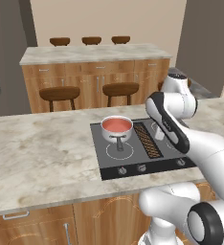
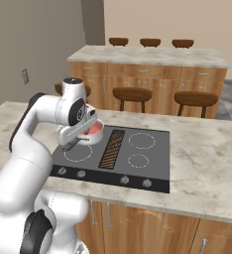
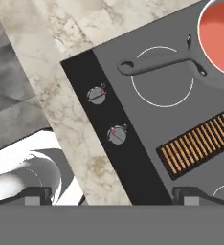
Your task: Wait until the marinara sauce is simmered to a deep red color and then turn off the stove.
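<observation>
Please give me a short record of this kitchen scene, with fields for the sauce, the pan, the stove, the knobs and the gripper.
sauce: marinara sauce, orange-pink, not yet deep red
pan: steel saucepan on the rear left burner, handle pointing toward the front
stove: black stove set in the marble counter, brown grill strip in the middle
knobs: front knobs untouched
gripper: gripper above the stove's front edge, holding nothing, fingertips wide apart

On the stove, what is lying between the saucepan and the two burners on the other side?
The brown grill strip runs down the stove middle, between the saucepan and those burners, shown in both base views.
</observation>
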